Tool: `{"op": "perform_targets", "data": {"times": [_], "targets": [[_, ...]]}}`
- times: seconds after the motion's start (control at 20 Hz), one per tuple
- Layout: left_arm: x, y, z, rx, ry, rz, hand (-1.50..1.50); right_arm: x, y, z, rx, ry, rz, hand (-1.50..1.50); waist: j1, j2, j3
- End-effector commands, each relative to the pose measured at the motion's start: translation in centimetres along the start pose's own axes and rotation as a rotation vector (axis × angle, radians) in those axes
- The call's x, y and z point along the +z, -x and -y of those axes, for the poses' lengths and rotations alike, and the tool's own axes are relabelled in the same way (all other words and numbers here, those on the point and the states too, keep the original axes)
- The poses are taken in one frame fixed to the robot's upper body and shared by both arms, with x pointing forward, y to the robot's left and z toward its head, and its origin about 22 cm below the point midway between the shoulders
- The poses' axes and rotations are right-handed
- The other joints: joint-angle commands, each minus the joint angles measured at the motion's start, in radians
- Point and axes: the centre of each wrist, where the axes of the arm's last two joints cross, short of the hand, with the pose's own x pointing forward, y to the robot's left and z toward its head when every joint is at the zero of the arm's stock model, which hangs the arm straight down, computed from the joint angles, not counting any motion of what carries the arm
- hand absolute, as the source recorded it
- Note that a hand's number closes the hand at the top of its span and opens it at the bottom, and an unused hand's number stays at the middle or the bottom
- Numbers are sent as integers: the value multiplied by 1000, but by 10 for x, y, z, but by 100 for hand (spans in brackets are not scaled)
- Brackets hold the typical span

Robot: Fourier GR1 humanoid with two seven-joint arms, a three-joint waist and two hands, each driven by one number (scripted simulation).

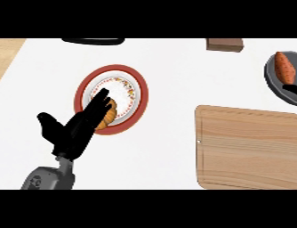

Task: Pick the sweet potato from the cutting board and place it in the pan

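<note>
Hovering with straight, released fingers over the red-rimmed plate [111,99] and the brown food [107,116] on it, the left hand [78,127] grasps nothing, and a careless sweep there could, I judge, knock that food off. To its right the cutting board [251,147] lies bare, and the sweet potato [285,67] already sits in the grey pan [275,78] at the far right edge. What may be the right hand shows there only as a dark shape, its state impossible to tell; a nudge from it might shift the pan on the white counter [170,67], edged with wood at left.
</note>
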Motion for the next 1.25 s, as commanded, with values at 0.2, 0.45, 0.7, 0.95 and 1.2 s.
{"op": "perform_targets", "data": {"times": [0.2, 0.45, 0.7, 0.95, 1.2], "targets": [[2, 5, -6, -2, -13, -9, 0, 21, 20, 49, -161, -161, -37, -150, -16, 1, 0], [5, 3, -6, 3, -36, 5, 0, 41, 34, 78, -243, -240, 3, -150, -25, -6, 2], [-3, -1, 7, 8, -17, 3, 0, 43, 30, 102, -234, -275, 15, -150, -24, -6, 3], [4, 9, -2, 5, -36, -14, 0, 55, 35, 120, -233, -302, 8, -150, -28, -9, 3], [3, 7, 3, 12, -34, -6, 0, 58, 33, 132, -240, -329, 19, -150, -38, -15, 2]]}}
